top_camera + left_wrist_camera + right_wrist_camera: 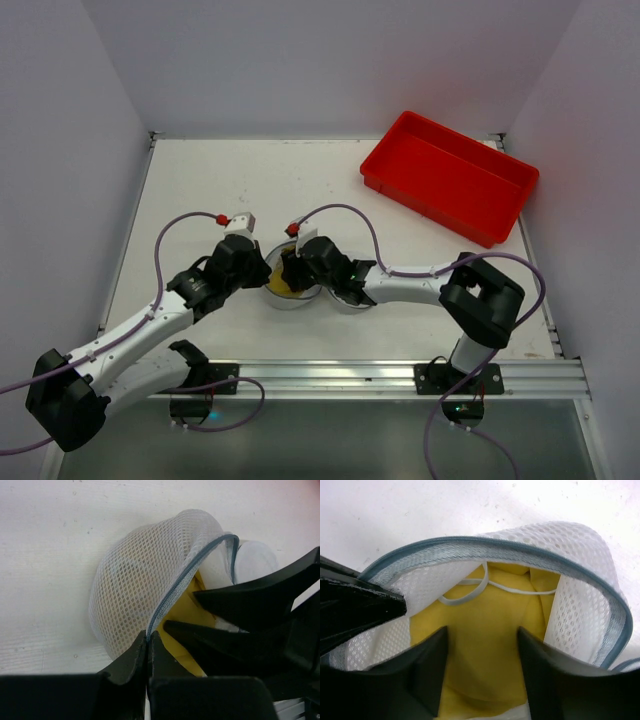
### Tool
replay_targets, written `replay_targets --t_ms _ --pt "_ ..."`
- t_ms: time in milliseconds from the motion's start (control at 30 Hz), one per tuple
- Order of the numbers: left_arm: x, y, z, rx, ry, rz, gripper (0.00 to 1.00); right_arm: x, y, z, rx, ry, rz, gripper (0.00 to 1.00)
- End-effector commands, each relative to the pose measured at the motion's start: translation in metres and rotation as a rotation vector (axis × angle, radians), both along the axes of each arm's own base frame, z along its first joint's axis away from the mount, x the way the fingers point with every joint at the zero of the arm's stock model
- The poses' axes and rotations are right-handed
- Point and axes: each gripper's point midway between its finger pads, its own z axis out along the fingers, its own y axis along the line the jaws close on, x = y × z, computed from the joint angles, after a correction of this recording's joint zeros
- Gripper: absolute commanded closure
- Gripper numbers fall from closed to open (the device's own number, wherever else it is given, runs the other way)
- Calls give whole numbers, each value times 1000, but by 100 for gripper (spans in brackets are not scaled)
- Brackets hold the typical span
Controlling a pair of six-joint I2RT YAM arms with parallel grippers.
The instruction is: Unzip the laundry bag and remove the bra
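Note:
The white mesh laundry bag [288, 290] lies at the table's near middle, unzipped, its two halves spread apart. My left gripper [148, 639] is shut on the bag's grey-blue zipper rim [172, 597] and holds one mesh half [145, 575] up. A yellow bra [485, 645] with white straps [470, 592] lies inside the open bag [580, 565]. My right gripper [482, 632] is open, its fingers reaching into the bag on either side of the yellow fabric. The right fingers also show in the left wrist view [235, 600].
A red rectangular plastic tray [448, 175] stands at the back right, well away from the bag. Purple cables loop above both arms. A metal rail [400, 378] runs along the table's near edge.

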Motion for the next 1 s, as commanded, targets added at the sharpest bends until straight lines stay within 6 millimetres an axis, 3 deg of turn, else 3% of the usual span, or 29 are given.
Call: replay_targets --t_ms 0,100,233,267,500,700,833,867,967 --pt "6 -3 7 -38 -27 14 100 6 6 13 51 -34 3 60" --pt "7 -3 8 -40 -31 19 100 5 4 17 53 -43 6 83" --pt "8 2 5 -19 -25 39 100 -3 0 30 64 -57 50 99" --pt "9 4 3 -9 -23 48 100 -7 0 41 83 -66 65 100" --pt "15 15 0 16 -14 92 100 -38 -8 84 136 -80 228 100" --pt "19 23 -1 33 -11 113 100 -62 -14 105 158 -67 347 100" --pt "18 27 -5 39 -2 123 100 -68 -19 141 244 -88 351 100" --pt "17 28 -7 41 5 122 100 -70 -21 164 290 -114 358 100" --pt "16 29 -9 43 9 124 100 -65 -32 201 343 -167 318 100"
